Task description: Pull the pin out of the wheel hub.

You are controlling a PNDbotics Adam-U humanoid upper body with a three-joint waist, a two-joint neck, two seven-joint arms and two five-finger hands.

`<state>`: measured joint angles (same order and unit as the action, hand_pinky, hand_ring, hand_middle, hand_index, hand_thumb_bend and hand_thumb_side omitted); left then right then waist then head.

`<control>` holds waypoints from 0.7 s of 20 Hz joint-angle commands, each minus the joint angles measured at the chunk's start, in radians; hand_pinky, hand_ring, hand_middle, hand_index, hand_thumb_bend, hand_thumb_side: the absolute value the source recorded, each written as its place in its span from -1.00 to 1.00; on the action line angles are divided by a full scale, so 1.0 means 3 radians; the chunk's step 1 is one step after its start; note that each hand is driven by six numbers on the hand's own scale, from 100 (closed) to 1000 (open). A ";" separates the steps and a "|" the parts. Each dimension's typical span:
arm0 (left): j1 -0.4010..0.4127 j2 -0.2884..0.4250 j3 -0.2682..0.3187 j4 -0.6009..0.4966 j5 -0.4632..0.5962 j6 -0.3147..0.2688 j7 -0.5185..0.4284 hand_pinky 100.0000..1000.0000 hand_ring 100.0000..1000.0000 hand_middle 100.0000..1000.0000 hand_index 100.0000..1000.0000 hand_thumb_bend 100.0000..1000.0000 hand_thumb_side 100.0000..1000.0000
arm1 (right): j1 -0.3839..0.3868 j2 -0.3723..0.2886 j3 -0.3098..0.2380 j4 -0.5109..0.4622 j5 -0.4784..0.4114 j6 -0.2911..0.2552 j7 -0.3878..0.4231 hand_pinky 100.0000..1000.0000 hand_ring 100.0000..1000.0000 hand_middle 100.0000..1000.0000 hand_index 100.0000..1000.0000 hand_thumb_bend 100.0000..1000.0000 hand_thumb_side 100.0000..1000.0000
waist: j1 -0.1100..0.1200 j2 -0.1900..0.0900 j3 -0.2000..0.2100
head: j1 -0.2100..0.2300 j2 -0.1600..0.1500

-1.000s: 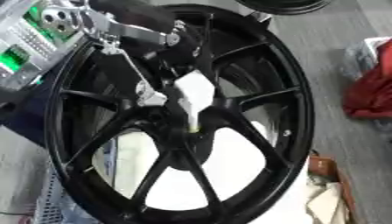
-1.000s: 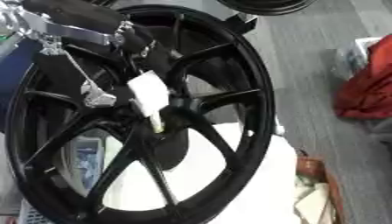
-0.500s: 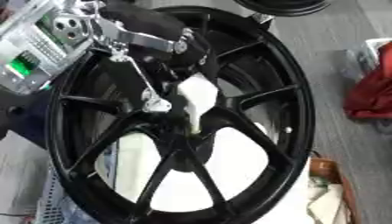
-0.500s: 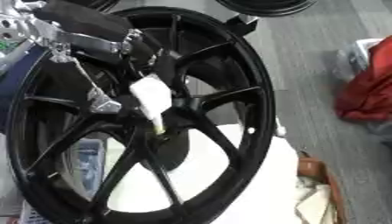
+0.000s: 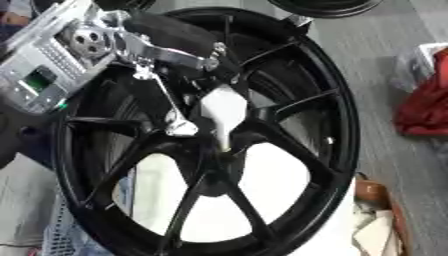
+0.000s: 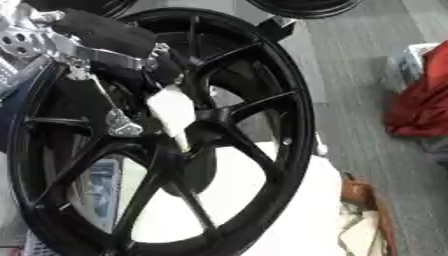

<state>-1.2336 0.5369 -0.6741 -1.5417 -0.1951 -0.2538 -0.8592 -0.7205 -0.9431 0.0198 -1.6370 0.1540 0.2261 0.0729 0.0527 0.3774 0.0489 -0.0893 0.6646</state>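
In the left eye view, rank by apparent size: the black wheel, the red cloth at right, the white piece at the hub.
1. Black wheel, by far the largest.
2. Red cloth, cut by the frame edge.
3. White piece, though it looks close to the cloth's visible part.

The wheel [image 5: 210, 135] fills the middle of the scene, lying flat on a white surface. The left hand [image 5: 188, 55] comes in from the far left and reaches onto the wheel's hub [image 5: 229, 145], where the pin [image 5: 223, 114] sits. A cloth bundle [image 5: 424, 107] lies well apart on the right. Another wheel [image 5: 325, 6] sits at the far edge. A box [image 5: 378, 220] sits near right.
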 commanded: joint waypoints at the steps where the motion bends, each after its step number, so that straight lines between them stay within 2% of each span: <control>1: -0.0054 0.0030 0.0032 -0.0028 0.0006 -0.0169 -0.0159 0.51 0.27 -0.01 0.48 -1.00 -0.92 | -0.0033 -0.0075 -0.0024 -0.0039 -0.0030 0.0006 -0.0032 0.67 0.44 0.32 0.48 -1.00 0.24 | -0.0016 -0.0063 -0.0007 | 0.0013 -0.0049; 3: -0.0053 0.0030 0.0031 -0.0026 -0.0004 -0.0168 -0.0159 0.49 0.17 -0.12 0.40 -1.00 -0.98 | -0.0032 -0.0076 -0.0021 -0.0037 -0.0031 0.0010 -0.0039 0.67 0.44 0.31 0.48 -1.00 0.26 | -0.0015 -0.0064 -0.0008 | 0.0013 -0.0050; 5: -0.0051 0.0026 0.0039 -0.0017 -0.0003 -0.0162 -0.0159 0.45 0.09 -0.20 0.32 -1.00 -0.95 | -0.0031 -0.0075 -0.0020 -0.0036 -0.0031 0.0014 -0.0048 0.67 0.44 0.31 0.48 -1.00 0.26 | -0.0015 -0.0065 -0.0010 | 0.0016 -0.0051; 11: -0.0077 0.0002 0.0146 -0.0047 0.0099 -0.0078 -0.0159 0.25 -0.20 -0.60 -0.22 -1.00 -0.92 | -0.0013 -0.0075 -0.0013 -0.0025 -0.0028 0.0031 -0.0062 0.67 0.44 0.31 0.48 -1.00 0.29 | -0.0012 -0.0071 -0.0010 | 0.0028 -0.0041; 14: -0.0098 -0.0006 0.0224 -0.0071 0.0162 -0.0032 -0.0159 0.19 -0.26 -0.66 -0.38 -1.00 -0.93 | -0.0010 -0.0080 -0.0017 -0.0024 -0.0031 0.0032 -0.0079 0.67 0.44 0.31 0.48 -1.00 0.29 | -0.0009 -0.0078 -0.0007 | 0.0034 -0.0035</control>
<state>-1.2389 0.5278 -0.6336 -1.5453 -0.1599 -0.2378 -0.8753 -0.7120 -0.9381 0.0251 -1.6362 0.1469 0.2360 0.0544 0.0533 0.3774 0.0471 -0.0819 0.6645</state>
